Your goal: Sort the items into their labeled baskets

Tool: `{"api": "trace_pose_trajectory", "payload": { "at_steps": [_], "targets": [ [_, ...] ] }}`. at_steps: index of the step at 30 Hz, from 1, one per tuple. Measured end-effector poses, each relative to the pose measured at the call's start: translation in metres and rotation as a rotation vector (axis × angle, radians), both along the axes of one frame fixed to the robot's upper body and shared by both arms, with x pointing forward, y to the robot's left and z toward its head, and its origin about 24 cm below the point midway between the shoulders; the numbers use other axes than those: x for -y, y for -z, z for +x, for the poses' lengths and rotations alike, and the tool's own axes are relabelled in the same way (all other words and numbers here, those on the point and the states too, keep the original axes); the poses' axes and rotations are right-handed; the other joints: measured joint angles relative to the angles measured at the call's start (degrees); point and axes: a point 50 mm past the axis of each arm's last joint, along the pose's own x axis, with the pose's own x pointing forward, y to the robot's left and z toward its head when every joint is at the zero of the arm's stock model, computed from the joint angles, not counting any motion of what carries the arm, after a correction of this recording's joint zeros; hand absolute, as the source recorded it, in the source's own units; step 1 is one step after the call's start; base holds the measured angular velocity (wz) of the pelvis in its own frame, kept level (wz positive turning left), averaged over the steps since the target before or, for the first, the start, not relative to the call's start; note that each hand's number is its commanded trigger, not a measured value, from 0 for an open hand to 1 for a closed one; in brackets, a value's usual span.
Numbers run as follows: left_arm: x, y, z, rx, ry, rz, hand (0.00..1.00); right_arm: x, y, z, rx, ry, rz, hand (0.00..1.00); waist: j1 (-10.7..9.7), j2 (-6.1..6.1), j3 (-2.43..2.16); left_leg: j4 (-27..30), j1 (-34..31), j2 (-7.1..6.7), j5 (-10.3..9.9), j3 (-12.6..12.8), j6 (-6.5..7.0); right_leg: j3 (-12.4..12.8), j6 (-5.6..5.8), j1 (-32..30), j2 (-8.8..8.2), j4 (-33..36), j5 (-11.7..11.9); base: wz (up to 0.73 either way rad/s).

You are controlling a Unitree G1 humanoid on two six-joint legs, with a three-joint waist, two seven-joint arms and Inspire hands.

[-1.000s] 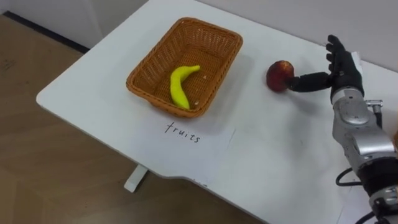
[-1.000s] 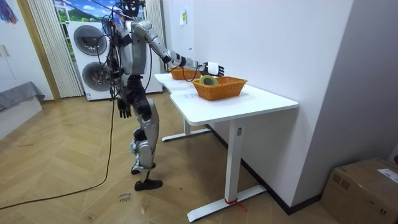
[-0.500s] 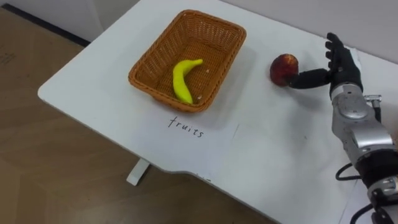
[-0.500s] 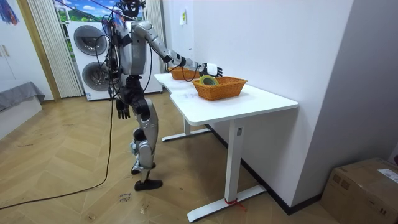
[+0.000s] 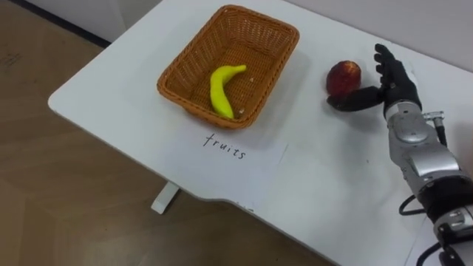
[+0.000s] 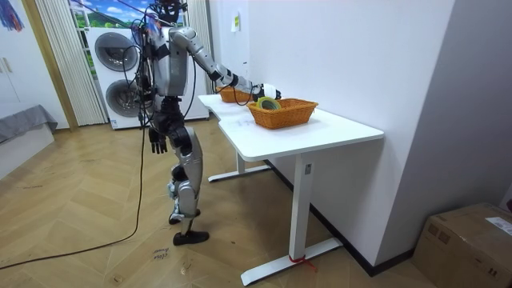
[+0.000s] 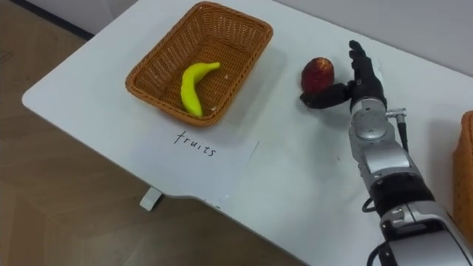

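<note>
A red apple rests on the white table, right of the wicker fruit basket. Inside that basket lies a yellow banana. My right hand is open just right of the apple, fingers pointing forward and thumb stretched under its near side, touching or almost touching. In the room view my left hand hangs beside my hip; I stand at the table's long side, right arm stretched over it.
A paper sheet with a handwritten label lies in front of the fruit basket. A second wicker basket stands at my right. The table's near edge drops to a wooden floor.
My right hand has edged left and closer around the apple, thumb now lower at its near side. The whole eye view has shifted a little, so the camera moved.
</note>
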Motion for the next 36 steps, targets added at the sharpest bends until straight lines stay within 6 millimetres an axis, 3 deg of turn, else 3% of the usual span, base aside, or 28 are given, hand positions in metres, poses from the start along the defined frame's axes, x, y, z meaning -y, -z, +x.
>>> {"api": "trace_pose_trajectory", "payload": {
  "at_steps": [10,36],
  "targets": [
    [-0.0020,-0.0003,0.0059,0.012,-0.039,-0.010,0.00,-0.0058,0.0026,0.0002,-0.025,-0.056,-0.030,0.00,1.5,0.03,-0.01,0.3,-0.1,0.00,0.0,0.0,0.00,0.0,-0.01,-0.1,-0.06,0.2,0.0,0.00],
    [-0.0006,-0.0007,0.0078,0.014,-0.013,-0.022,0.00,-0.0059,0.0035,0.0005,-0.037,-0.071,-0.029,0.00,1.5,0.44,0.14,1.3,-1.2,-0.11,0.0,0.0,0.07,-0.5,-0.06,-1.2,-0.49,1.9,0.0,0.00]
  ]
}}
